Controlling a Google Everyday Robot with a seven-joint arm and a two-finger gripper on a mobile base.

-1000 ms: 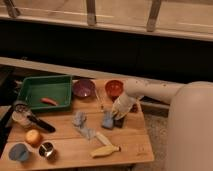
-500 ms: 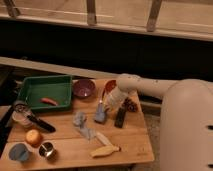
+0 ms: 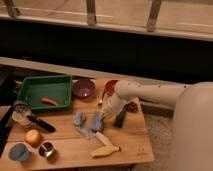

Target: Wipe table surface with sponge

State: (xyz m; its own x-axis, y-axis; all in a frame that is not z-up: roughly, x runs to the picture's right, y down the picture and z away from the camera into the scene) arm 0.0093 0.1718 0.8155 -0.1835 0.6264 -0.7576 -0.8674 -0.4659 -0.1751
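Camera view: tool (image 3: 103, 116) beside sponge (image 3: 96, 121), mid-table

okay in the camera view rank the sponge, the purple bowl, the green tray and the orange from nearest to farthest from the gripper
The gripper is low over the table's middle.
1. Sponge, right beside it.
2. Purple bowl, behind it to the picture's left.
3. Green tray, back left.
4. Orange, front left.

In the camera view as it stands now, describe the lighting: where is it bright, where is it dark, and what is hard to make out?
Camera view: warm, dim light falls on the table surface; the band behind it is almost black; the floor beyond the railing is brighter. The arm's gripper hangs just above the sponge, its outline blending into the pale arm.
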